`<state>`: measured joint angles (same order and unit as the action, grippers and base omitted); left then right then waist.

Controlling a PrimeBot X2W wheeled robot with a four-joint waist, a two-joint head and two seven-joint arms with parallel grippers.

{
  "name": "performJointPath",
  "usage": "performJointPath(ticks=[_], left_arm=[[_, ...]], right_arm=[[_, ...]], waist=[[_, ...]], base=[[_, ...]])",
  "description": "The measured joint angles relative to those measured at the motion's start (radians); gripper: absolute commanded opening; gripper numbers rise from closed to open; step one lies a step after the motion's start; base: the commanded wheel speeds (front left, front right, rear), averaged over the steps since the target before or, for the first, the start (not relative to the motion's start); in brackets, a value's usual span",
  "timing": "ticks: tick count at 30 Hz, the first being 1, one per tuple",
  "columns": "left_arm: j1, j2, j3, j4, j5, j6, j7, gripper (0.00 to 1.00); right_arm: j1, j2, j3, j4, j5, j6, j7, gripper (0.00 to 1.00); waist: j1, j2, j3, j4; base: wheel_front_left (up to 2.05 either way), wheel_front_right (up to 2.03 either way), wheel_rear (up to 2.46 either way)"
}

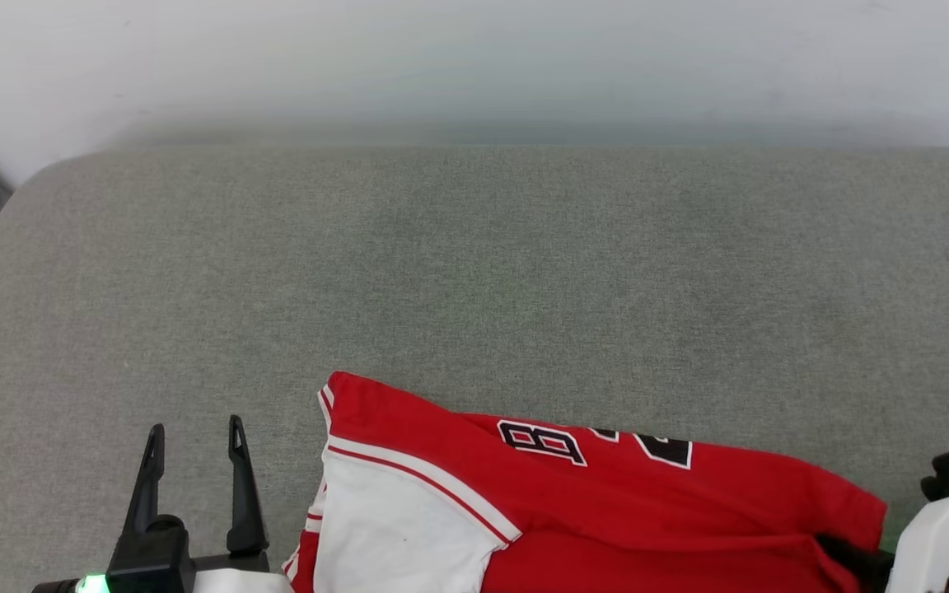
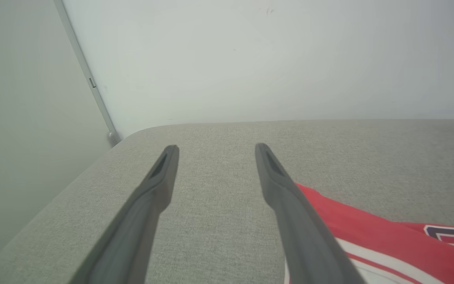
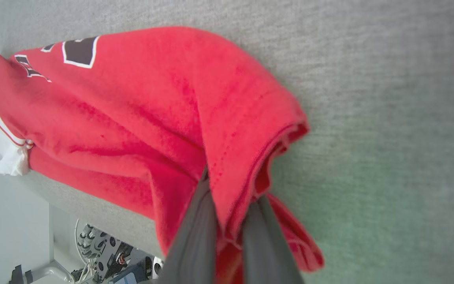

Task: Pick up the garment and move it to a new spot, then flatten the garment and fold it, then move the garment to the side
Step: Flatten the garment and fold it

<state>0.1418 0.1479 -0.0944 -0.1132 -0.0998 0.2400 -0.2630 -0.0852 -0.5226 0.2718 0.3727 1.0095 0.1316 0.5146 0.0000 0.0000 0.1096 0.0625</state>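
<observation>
The garment (image 1: 573, 511), a red T-shirt with a white sleeve and black-and-white lettering, lies crumpled at the near edge of the grey cushion. My left gripper (image 1: 194, 436) stands open just left of its white sleeve, nothing between its fingers; the left wrist view has the red cloth (image 2: 369, 232) beside the right-hand finger (image 2: 290, 205). My right gripper (image 3: 229, 197) is shut on a fold of the garment (image 3: 152, 110) at its right end, red fabric pinched between the two dark fingers. In the head view the right arm (image 1: 948, 519) sits at the lower right corner.
The grey fabric cushion (image 1: 474, 280) spreads wide beyond the shirt, with a white wall (image 1: 474, 58) behind it. Its rounded left corner (image 1: 21, 189) drops off beside a dark strip. Robot base parts (image 3: 105, 252) show below the cushion's near edge.
</observation>
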Motion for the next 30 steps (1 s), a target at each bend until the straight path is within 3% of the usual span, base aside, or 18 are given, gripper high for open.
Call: performJointPath(ticks=[3,9,13,21,26,30], left_arm=[[0.012,-0.012,0.016,0.002,0.020,-0.012,0.000,1.00],[0.037,-0.035,0.038,0.013,0.053,-0.038,0.000,1.00],[0.042,-0.039,0.041,0.020,0.062,-0.053,0.000,1.00],[0.059,-0.048,0.055,0.033,0.070,-0.074,0.000,1.00],[0.062,-0.055,0.065,0.039,0.070,-0.083,0.000,1.00],[0.056,-0.062,0.071,0.044,0.069,-0.093,0.000,1.00]], right_arm=[[-0.003,-0.038,-0.013,-0.002,-0.004,0.000,0.010,0.00],[-0.029,-0.176,-0.084,0.032,-0.054,0.000,0.048,0.00],[-0.036,-0.217,-0.103,0.045,-0.072,-0.001,0.095,0.00],[-0.008,-0.215,-0.063,-0.168,-0.015,-0.001,0.228,0.00],[-0.009,-0.160,-0.042,-0.347,0.037,-0.001,0.298,0.00],[-0.052,-0.124,0.012,-0.418,0.013,-0.001,0.346,0.00]], waist=[[0.0000,0.0000,-0.012,-0.004],[0.0000,0.0000,-0.037,-0.011],[0.0000,0.0000,-0.049,-0.013],[0.0000,0.0000,-0.073,-0.009],[0.0000,0.0000,-0.072,-0.010],[0.0000,0.0000,-0.057,-0.006]], base=[[0.00,0.00,0.00],[0.00,0.00,0.00],[0.00,0.00,0.00],[0.00,0.00,0.00],[0.00,0.00,0.00],[0.00,0.00,0.00]])
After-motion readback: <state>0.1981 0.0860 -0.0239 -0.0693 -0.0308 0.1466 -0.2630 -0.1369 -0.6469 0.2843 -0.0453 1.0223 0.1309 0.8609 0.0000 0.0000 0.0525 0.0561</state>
